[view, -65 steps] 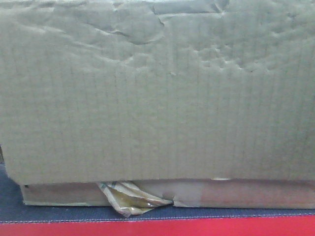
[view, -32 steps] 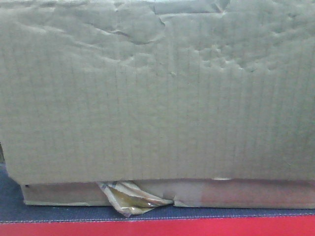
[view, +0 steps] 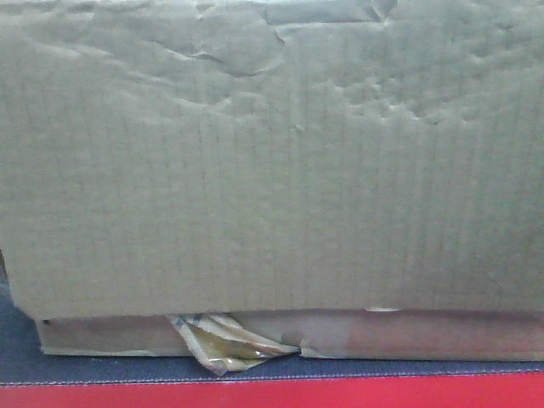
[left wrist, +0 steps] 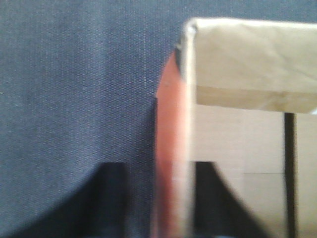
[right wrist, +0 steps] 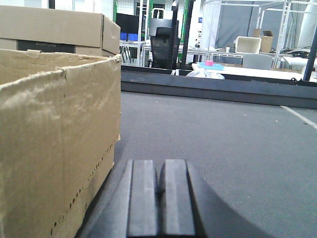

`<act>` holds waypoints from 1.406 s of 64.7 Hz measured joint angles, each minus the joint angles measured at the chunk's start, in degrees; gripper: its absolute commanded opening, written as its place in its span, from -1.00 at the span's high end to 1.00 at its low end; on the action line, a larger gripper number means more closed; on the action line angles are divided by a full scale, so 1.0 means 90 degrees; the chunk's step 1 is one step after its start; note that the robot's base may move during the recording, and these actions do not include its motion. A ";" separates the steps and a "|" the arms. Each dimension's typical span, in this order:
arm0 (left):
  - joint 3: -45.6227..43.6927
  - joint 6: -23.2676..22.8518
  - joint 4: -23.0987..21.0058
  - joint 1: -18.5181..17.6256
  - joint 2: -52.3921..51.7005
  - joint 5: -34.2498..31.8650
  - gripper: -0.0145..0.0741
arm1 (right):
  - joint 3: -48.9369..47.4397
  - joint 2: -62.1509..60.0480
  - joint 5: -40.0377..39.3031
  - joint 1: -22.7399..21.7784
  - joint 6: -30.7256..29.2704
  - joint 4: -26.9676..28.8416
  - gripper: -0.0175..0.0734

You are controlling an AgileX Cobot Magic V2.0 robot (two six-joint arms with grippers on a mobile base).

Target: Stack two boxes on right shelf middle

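The large brown box, its face dented, fills the front view and has a flap folded down over its reddish side, which has a yellowish tape scrap. The box rests on a dark grey felt surface with a red edge. In the left wrist view, my left gripper is open and its dark fingers straddle a cardboard box wall. In the right wrist view, my right gripper is shut and empty. It lies low on the grey felt just right of a brown box. The steel shelf is out of view.
Another cardboard box with a dark label stands behind the near box in the right wrist view. A dark raised edge bounds the felt at the back. Beyond it are an office chair, tables and racks.
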 measured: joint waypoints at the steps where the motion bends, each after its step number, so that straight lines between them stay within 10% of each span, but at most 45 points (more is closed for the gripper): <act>1: 0.0000 0.0002 0.0000 0.0000 0.0000 0.0010 0.92 | 0.0000 0.0000 0.0000 0.0000 0.0000 0.0000 0.97; 20: -0.0859 -0.0063 -0.0068 0.0331 0.0025 0.0728 0.92 | 0.0000 0.0000 0.0000 0.0000 0.0000 0.0000 0.97; 42: -0.3410 -0.1600 -0.0079 0.0628 -0.0151 0.1551 0.92 | 0.0000 0.0000 0.0000 0.0000 0.0000 0.0000 0.97; 69: -0.5443 -0.4173 0.2176 -0.2756 -0.0177 0.1802 0.92 | 0.0000 0.0000 0.0000 0.0000 0.0000 0.0000 0.97; 91: -0.5070 -0.5364 0.2634 -0.4886 0.0272 0.1854 0.92 | 0.0000 0.0000 0.0000 0.0000 0.0000 0.0000 0.97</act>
